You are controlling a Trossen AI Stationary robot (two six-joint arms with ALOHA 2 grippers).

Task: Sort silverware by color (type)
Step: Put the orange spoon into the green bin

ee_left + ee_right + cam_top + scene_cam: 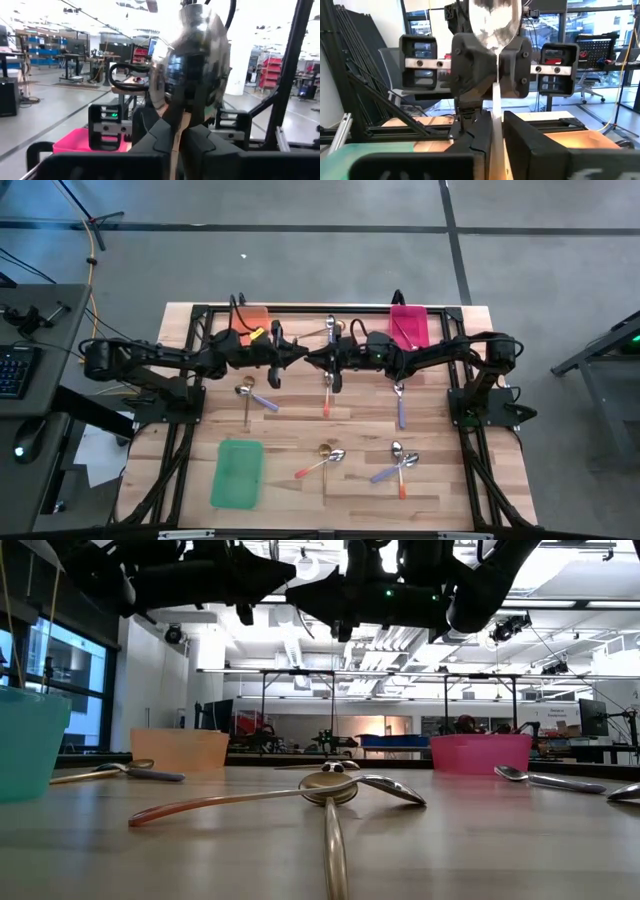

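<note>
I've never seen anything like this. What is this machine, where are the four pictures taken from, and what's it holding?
Two dark robot arms work over a wooden table. One picture looks straight down, one sits at table level, and one camera rides on each wrist. Loose spoons lie among an orange tray, a pink tray and a green tray. The arms meet in mid-air: the left tool is shut on a spoon, bowl upward, and the right tool is at that spoon's handle.
</note>
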